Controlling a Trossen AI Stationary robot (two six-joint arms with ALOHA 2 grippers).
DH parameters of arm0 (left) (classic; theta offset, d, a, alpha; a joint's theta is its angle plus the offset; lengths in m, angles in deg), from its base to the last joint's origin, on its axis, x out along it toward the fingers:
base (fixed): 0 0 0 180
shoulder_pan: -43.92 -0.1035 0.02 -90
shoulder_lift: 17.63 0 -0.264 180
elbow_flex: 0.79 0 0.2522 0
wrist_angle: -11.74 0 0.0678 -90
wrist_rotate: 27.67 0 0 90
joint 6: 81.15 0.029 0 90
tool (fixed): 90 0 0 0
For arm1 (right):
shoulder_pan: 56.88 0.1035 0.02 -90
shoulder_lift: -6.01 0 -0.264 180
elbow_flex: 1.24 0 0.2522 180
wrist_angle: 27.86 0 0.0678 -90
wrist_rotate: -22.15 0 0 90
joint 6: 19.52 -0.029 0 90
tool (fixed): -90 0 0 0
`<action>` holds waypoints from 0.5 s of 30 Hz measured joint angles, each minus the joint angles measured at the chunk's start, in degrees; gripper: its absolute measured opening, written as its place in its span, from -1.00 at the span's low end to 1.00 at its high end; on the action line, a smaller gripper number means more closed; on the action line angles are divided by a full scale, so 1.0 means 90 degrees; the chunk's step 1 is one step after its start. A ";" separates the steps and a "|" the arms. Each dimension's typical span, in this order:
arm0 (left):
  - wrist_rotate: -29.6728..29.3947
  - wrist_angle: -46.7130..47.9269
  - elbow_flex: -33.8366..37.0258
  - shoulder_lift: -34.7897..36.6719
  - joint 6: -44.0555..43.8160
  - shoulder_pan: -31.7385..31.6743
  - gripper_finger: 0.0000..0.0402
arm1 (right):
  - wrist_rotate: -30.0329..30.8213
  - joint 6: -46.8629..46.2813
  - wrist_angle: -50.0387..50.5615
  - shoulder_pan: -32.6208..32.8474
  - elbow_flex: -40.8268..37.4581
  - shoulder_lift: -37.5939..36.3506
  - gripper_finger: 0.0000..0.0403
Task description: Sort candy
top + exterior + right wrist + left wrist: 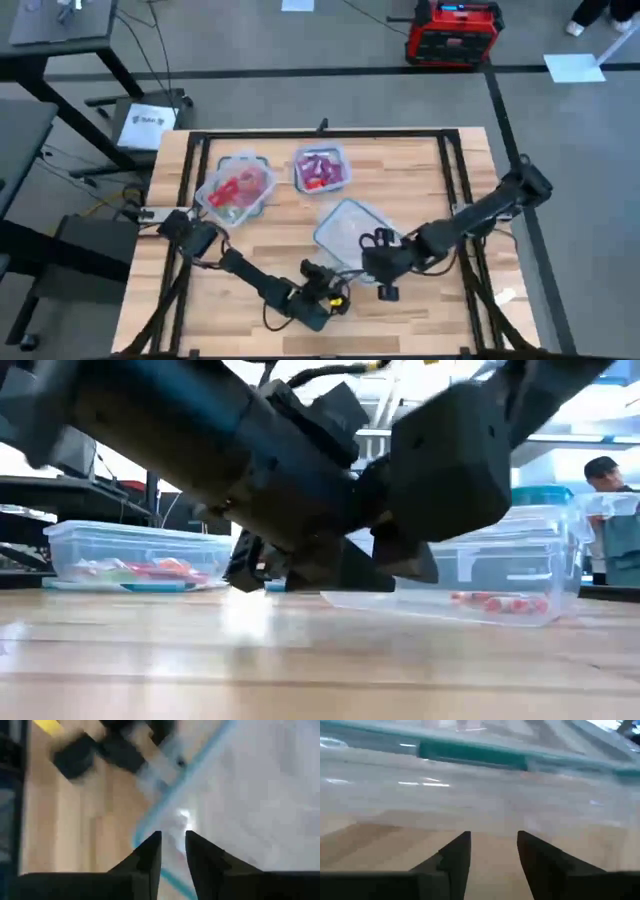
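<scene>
Two candy (240,188) tubs (262,200) at table's (420,165) back, third tub (345,232) in front, between both arms

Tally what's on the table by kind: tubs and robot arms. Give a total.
Clear tubs: 3 (one with mixed candy, one with pink-purple candy, one nearly empty)
Robot arms: 2 (left end effector, right end effector)
Total: 5
</scene>
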 joint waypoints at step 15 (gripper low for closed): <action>0.0012 -0.0003 -0.0158 0.0005 0.0617 0.0098 -0.27 | 0.1202 -0.0622 0.0873 -0.1126 -0.2261 -0.1977 -0.63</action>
